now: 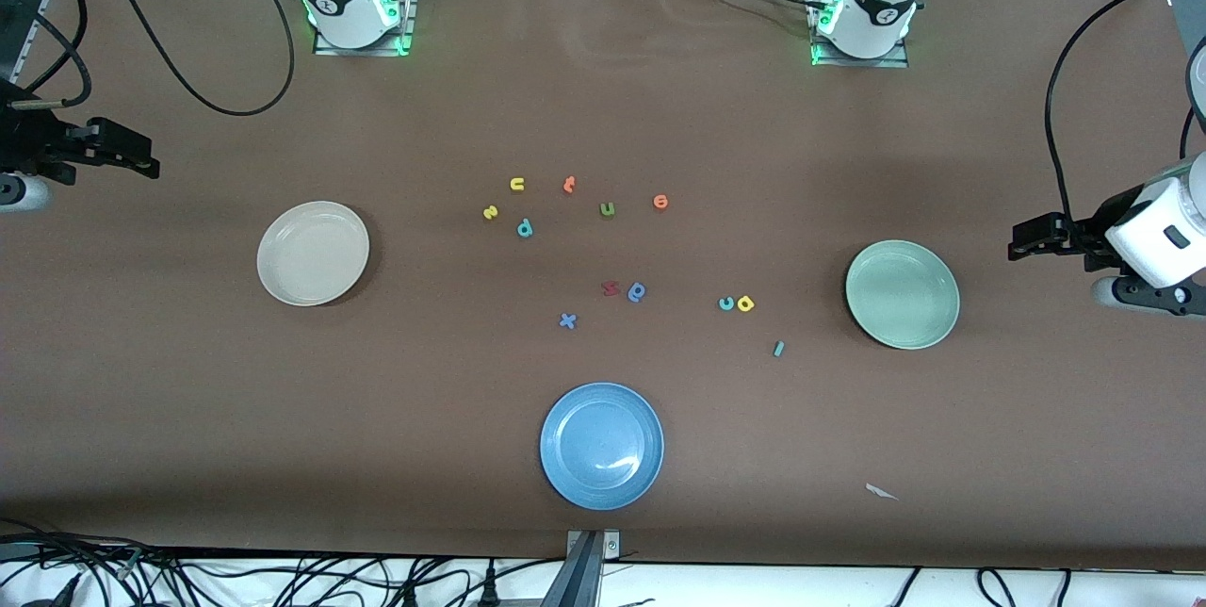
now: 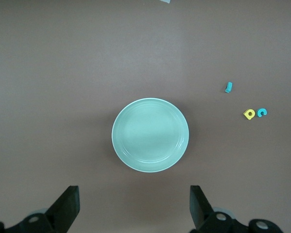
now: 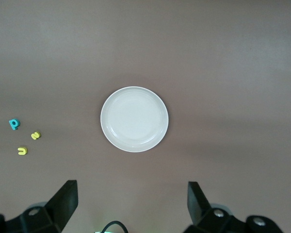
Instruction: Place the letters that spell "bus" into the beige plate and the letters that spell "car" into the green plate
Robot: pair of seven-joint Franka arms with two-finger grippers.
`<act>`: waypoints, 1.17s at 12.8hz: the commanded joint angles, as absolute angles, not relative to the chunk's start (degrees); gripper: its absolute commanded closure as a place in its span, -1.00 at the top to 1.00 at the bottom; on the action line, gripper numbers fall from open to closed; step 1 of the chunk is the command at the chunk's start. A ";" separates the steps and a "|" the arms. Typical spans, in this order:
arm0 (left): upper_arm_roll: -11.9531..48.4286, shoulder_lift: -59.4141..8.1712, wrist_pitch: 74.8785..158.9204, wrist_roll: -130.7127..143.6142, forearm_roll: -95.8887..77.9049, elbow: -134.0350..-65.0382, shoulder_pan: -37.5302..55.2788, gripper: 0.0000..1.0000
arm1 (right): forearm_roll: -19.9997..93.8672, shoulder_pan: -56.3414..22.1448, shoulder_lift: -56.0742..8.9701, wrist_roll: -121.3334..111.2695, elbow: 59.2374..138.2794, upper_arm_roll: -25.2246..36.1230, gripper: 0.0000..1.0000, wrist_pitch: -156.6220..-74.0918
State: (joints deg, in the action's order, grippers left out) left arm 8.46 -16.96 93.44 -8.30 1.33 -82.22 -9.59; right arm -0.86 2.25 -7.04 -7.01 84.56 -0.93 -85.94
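Nearest to the front camera lies the blue plate (image 1: 601,446), and I take it as the landmark for all places on the brown tabletop (image 1: 188,400).

Toward the right arm's end from the blue plate, and a little farther from the camera, lies the beige plate (image 1: 313,253); nothing is in it. Toward the left arm's end, at about the same depth, lies the green plate (image 1: 902,293), with nothing in it too.

Well farther from the camera than the blue plate, three small letters lie near each other: the yellow "u" (image 1: 516,184), the yellow "s" (image 1: 490,212) and the teal "b" (image 1: 525,228). They are between the two plates, closer to the beige one, and they do not touch.

The teal "c" (image 1: 726,303) and the yellow "a" (image 1: 745,303) lie just beside each other, farther than the blue plate and toward the green plate. The teal "r" (image 1: 778,349) lies near them, a little closer to the camera.

Other letters lie around: a green one (image 1: 607,209), two orange ones (image 1: 568,184) (image 1: 660,202), a red one (image 1: 611,287), a darker blue one (image 1: 638,291) and a blue cross (image 1: 567,320).

The left claw (image 2: 133,206) hangs over the tabletop beside the green plate, fingers apart and holding nothing. The right claw (image 3: 132,201) hangs beside the beige plate, also apart and holding nothing.
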 commanded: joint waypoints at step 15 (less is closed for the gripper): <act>8.61 -17.75 92.99 -5.80 2.64 -81.56 -8.17 1.00 | -0.26 2.37 -7.73 -6.42 82.79 -0.97 1.00 -84.55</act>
